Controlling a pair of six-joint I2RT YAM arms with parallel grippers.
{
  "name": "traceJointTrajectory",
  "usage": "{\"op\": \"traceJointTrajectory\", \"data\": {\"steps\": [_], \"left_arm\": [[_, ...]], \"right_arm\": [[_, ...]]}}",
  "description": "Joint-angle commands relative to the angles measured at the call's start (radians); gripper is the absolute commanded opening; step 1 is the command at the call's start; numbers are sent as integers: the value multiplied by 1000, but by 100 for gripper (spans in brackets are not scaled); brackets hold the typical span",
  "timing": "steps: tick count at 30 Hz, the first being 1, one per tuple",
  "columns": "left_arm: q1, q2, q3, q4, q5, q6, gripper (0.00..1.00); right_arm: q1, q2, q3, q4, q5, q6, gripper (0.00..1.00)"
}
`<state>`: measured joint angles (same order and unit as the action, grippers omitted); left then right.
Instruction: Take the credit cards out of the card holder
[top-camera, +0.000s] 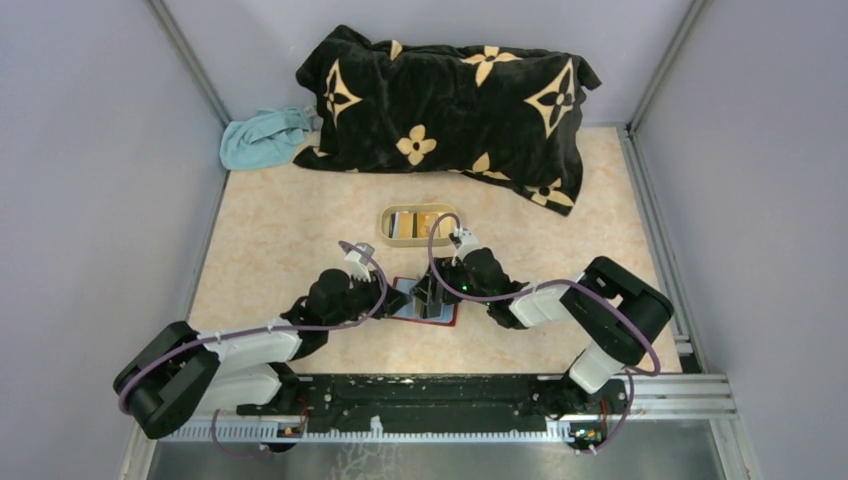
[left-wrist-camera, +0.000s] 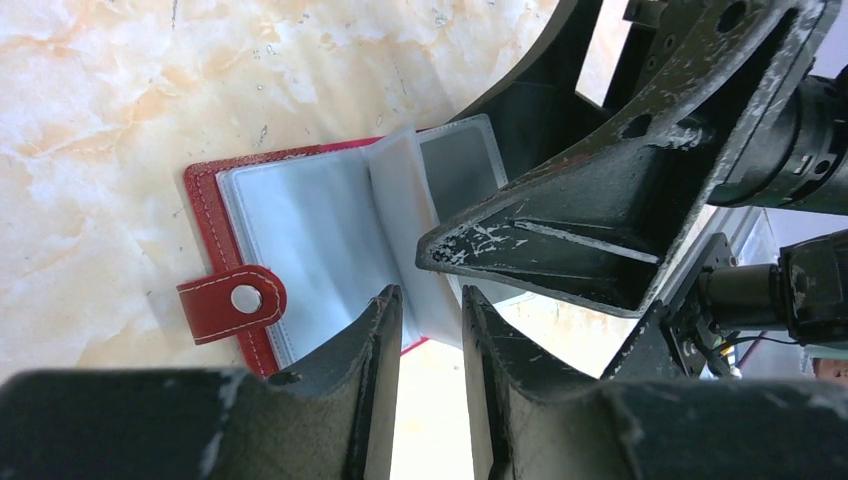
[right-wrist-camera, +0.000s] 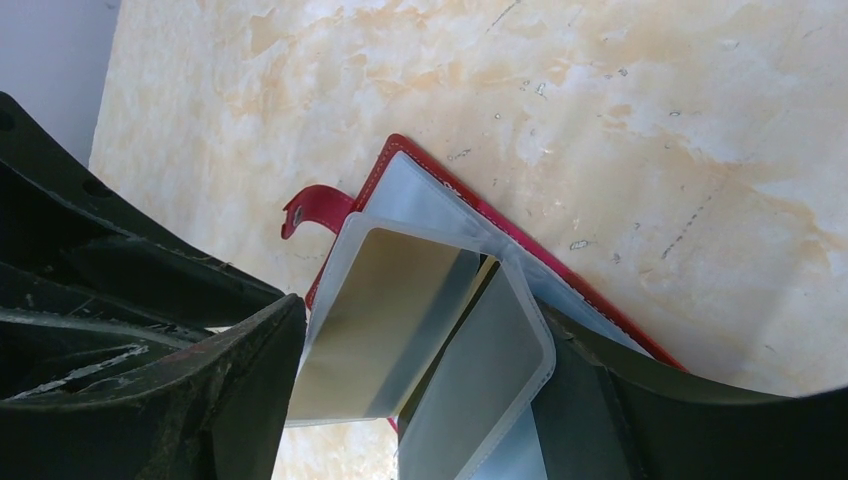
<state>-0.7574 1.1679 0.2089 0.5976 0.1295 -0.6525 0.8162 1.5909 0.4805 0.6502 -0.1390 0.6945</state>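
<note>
While the left gripper is part open at a clear sleeve of the wallet, our right gripper spreads wide around two raised sleeves; next, close on a card at 6 o'clock.

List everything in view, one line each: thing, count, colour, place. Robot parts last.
card holder: one, dark red with pale clear sleeves, lying open on the table between the two claws.
cards: a few, exact count unclear, orange-yellow, black and white, in the tray.
tray: one, beige oval, behind the card holder.
blanket: one, black with tan flower pattern, at the back of the table.
cloth: one, light blue, back left corner.
table: one, beige marbled top.
left claw: one, black, fingers narrowly apart around a clear sleeve of the card holder.
right claw: one, black, open wide around the raised sleeves.
</note>
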Motion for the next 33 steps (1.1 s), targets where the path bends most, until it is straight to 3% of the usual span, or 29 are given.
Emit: {"op": "traceJointTrajectory", "data": {"steps": [1, 9, 20, 33], "left_arm": [[-5, -35, 29, -47, 12, 21, 36], [-5, 31, 42, 2, 115, 25, 38], [-6, 163, 52, 52, 139, 30, 38], [-7, 170, 50, 55, 118, 32, 36]], "right_arm": [[11, 18, 24, 6, -18, -16, 77], [11, 37, 28, 30, -29, 0, 78], [11, 36, 29, 28, -31, 1, 78], [-31, -200, -38, -140, 82, -41, 79]]}}
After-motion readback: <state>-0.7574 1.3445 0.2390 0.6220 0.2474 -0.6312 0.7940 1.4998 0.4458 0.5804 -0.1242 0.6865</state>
